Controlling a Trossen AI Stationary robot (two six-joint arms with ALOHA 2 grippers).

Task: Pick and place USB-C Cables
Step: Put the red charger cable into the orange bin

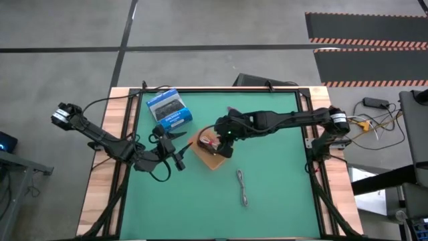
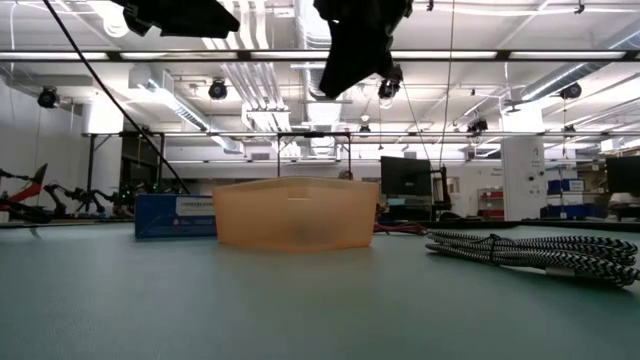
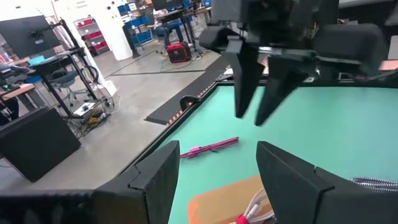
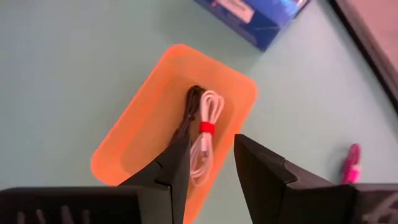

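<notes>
An orange tray (image 1: 212, 159) sits mid-table and holds a white cable with a red tie (image 4: 204, 140), with a dark cable (image 4: 191, 111) beside it. My right gripper (image 4: 211, 163) hangs open and empty above the tray (image 4: 143, 124); the low view shows it (image 2: 345, 75) well clear of the tray's rim (image 2: 295, 185). A grey braided cable (image 1: 243, 188) lies on the mat toward the near edge. A pink cable (image 4: 351, 163) lies on the mat beyond the tray (image 3: 208, 147). My left gripper (image 3: 214, 180) is open and empty, left of the tray.
A blue-and-white box (image 1: 169, 109) lies on the mat to the far left of the tray. Black wiring trails from the left arm beside it. Wooden borders frame the green mat (image 1: 281, 167), which shows bare to the right of the grey cable.
</notes>
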